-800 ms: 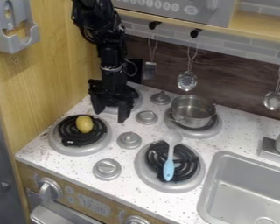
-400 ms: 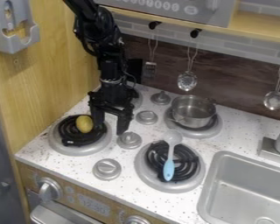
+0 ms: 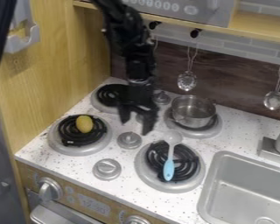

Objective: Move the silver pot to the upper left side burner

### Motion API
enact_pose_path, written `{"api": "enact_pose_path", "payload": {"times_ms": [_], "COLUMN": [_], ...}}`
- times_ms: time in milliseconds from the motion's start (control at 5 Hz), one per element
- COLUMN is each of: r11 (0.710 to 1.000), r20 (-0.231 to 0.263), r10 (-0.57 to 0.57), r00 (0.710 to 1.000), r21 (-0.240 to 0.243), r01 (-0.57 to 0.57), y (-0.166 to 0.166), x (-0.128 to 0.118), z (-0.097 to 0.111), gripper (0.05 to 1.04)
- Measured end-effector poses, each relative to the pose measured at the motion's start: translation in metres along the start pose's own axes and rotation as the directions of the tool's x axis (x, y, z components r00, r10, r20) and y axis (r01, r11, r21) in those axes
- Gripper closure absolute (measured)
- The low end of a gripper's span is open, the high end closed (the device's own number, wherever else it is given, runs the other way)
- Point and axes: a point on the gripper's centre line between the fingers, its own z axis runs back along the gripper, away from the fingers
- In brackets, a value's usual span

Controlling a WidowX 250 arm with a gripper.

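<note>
At the back left corner of the bench (image 3: 124,183) lies the target burner (image 3: 110,94). Further right, near the back edge, the silver pot (image 3: 193,113) stands upright on another burner (image 3: 215,128). Spread and pinching nothing, the jaws (image 3: 136,126) hang left of the pot, so the next reach likely goes rightward.

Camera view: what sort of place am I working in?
Most likely a toy or mock kitchen: a stovetop with coil burners and a silver pot, a sink set into the same counter, and utensils such as the slotted spoon hanging along the back wall.
</note>
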Motion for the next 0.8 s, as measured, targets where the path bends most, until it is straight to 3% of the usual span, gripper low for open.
{"api": "enact_pose_path", "payload": {"times_ms": [400, 600, 800], "r11": [0.993, 0.986, 0.981], "r20": [0.156, 0.210, 0.247], "r10": [-0.106, -0.149, -0.180], "r00": [0.982, 0.966, 0.952], "r21": [-0.031, -0.041, -0.020], "r01": [0.112, 0.161, 0.191], "y": [-0.044, -0.061, -0.062], "x": [0.059, 0.088, 0.110], "z": [0.019, 0.015, 0.008], "gripper": [0.083, 0.083, 0.083]}}
